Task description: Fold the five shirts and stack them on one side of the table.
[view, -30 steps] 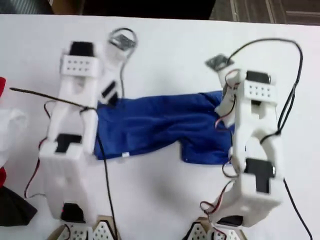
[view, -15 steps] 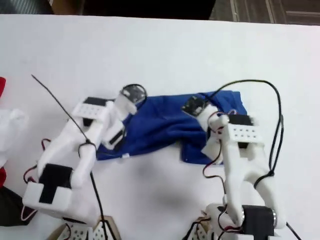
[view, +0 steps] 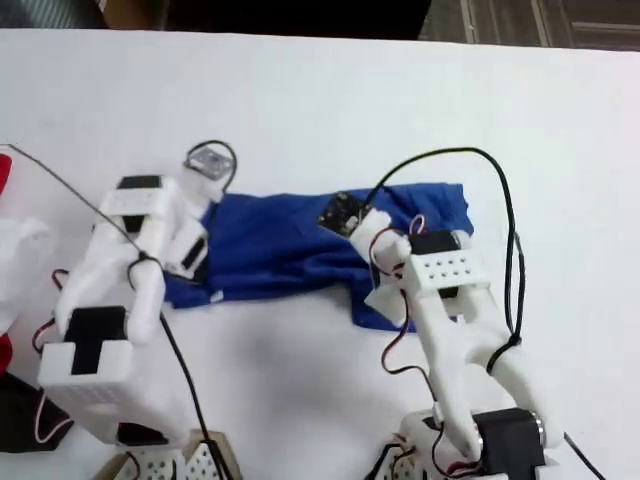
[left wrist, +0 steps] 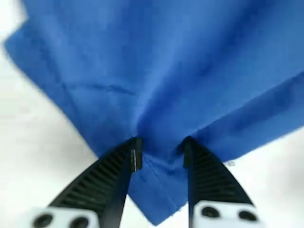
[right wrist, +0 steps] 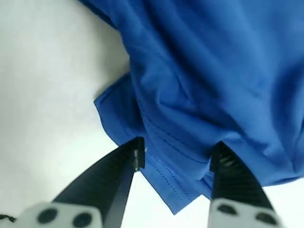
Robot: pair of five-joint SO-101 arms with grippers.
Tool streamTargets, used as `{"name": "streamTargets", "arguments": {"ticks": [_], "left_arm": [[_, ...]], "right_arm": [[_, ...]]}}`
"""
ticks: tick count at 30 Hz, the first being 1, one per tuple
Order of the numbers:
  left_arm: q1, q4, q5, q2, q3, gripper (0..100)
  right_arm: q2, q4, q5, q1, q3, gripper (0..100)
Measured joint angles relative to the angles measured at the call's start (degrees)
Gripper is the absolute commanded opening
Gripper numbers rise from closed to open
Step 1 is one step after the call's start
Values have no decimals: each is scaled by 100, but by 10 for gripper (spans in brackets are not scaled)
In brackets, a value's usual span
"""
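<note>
**A:** Where's the shirt?

**B:** The blue shirt [view: 280, 245] lies rumpled across the middle of the desk [view: 400, 100]. It is stretched sideways between the two arms, with a flap hanging toward the arms' bases at its right end.

**A:** And the left fingers [left wrist: 114, 180]?

**B:** They're at the shirt's left end, just in from a corner. They are drawn in to a narrow gap with a bunch of cloth pinched between them. Creases fan out from that spot, and the corner of the hem pokes back between the two fingers.

**A:** The right fingers [right wrist: 111, 183]?

**B:** They are spread wider. Their tips sit on the shirt's stitched hem, one to each side of a fairly flat strip of cloth, and a corner of the hem lies between them. I can't tell whether they actually hold it.

**A:** Anything else around?

**B:** A white garment [view: 20, 255], a bit of red cloth [view: 4, 170] and a black garment [view: 22, 415] sit at the desk's left edge, well apart from the shirt
</note>
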Motion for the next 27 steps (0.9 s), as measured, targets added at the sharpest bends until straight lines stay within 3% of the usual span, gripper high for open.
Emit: {"name": "streamTargets", "arguments": {"ticks": [7, 12, 18, 27], "left_arm": [[290, 352, 0, -211, 0, 168], [352, 695, 0, -897, 0, 168], [352, 668, 0, -1064, 0, 169], [334, -44, 0, -589, 0, 169]], "right_arm": [[0, 563, 413, 114, 18, 215], [0, 571, 747, 712, 18, 13], [-202, 774, 879, 1240, 18, 21], [-2075, 1653, 914, 1486, 70, 26]]}}
